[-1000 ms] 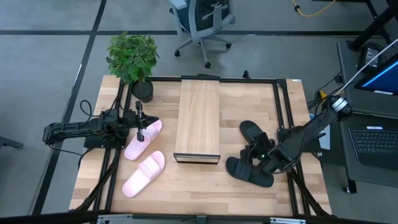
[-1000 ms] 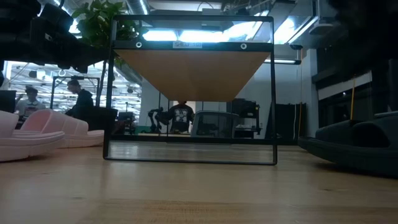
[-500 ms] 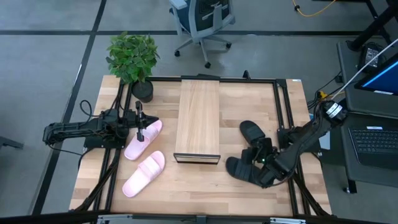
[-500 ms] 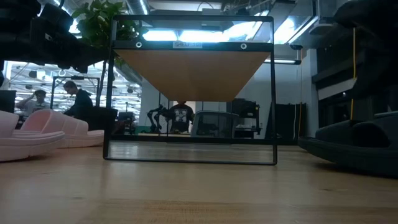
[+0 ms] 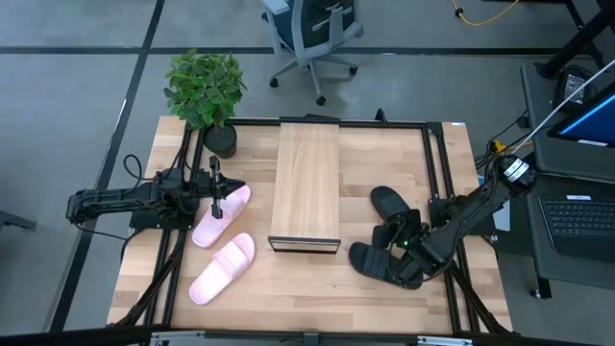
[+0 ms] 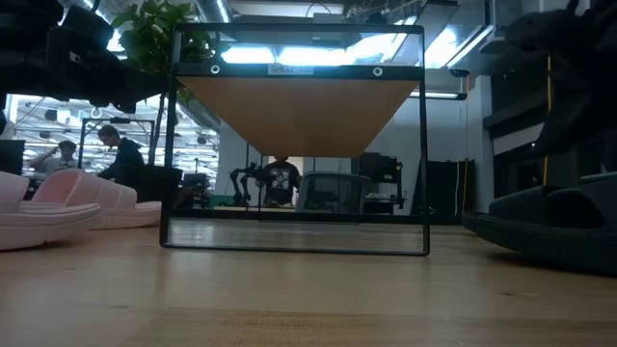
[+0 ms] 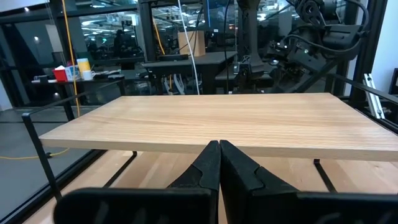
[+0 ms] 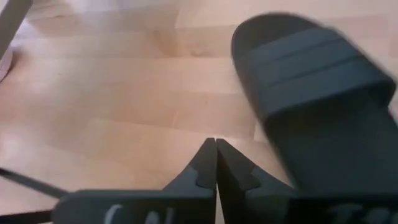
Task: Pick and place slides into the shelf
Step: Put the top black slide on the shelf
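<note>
Overhead, four slides flanking a wood-topped shelf (image 5: 306, 185) at the table's middle, none placed yet. Right gripper (image 8: 216, 163) low over the table, jaws pressed together and pinching nothing, near black slide (image 8: 323, 106) just beside the fingertips and slightly ahead; second black slide (image 5: 390, 204) a little beyond. Left gripper (image 7: 219, 163) likewise shut and empty, shelf top straight ahead of its fingertips, pink slides (image 5: 222, 215) below and beside it. Likely trouble: descending with shut jaws would shove the black slide sideways instead of gripping its strap; approaching off-centre might catch only the sole's edge and drop it short of the shelf.
</note>
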